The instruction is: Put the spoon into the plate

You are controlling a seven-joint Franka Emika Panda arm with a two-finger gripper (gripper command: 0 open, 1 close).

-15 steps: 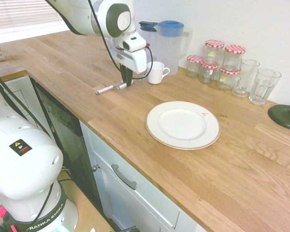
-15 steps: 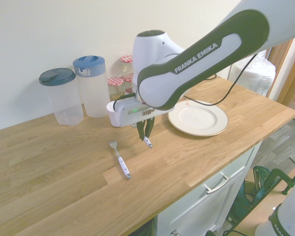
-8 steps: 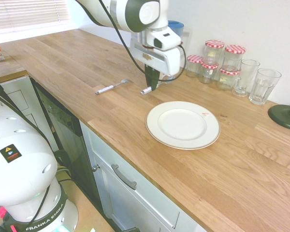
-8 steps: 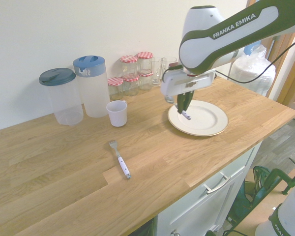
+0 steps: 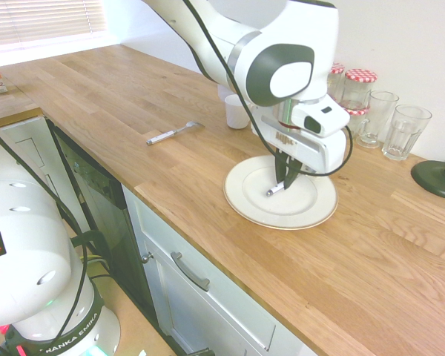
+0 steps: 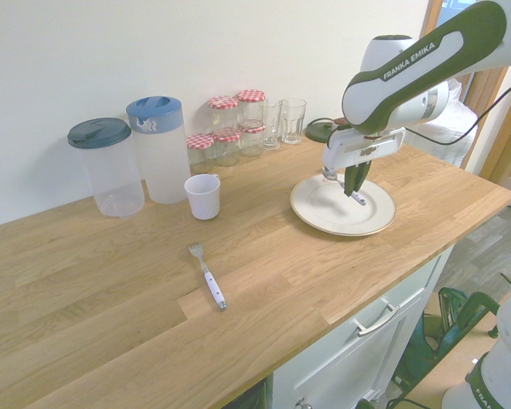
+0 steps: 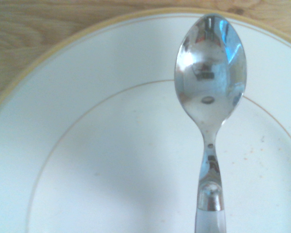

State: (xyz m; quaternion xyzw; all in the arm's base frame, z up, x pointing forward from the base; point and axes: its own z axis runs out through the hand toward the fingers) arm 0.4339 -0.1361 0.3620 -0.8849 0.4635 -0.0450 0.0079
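My gripper [image 5: 285, 176] [image 6: 353, 187] is shut on the spoon [image 5: 274, 190] [image 6: 358, 199], a small silver one that hangs tilted just above the middle of the white plate [image 5: 311, 211] [image 6: 324, 213]. Up close, the wrist view has the shiny spoon [image 7: 211, 82] bowl over the plate [image 7: 97, 160], whose thin rim line is plain. I cannot tell whether the spoon's tip touches the plate.
A fork [image 5: 170, 134] [image 6: 208, 274] with a pale handle lies on the wooden counter [image 5: 96, 89]. A white mug [image 6: 203, 196], two plastic jugs [image 6: 157, 147], several red-lidded jars [image 6: 226, 136] and glasses [image 5: 406, 130] line the wall. A dark round object [image 5: 437, 178] sits beyond the plate.
The arm has carried the spoon from the spot near the fork and mug across the counter to above the plate. The gripper stayed shut on it.
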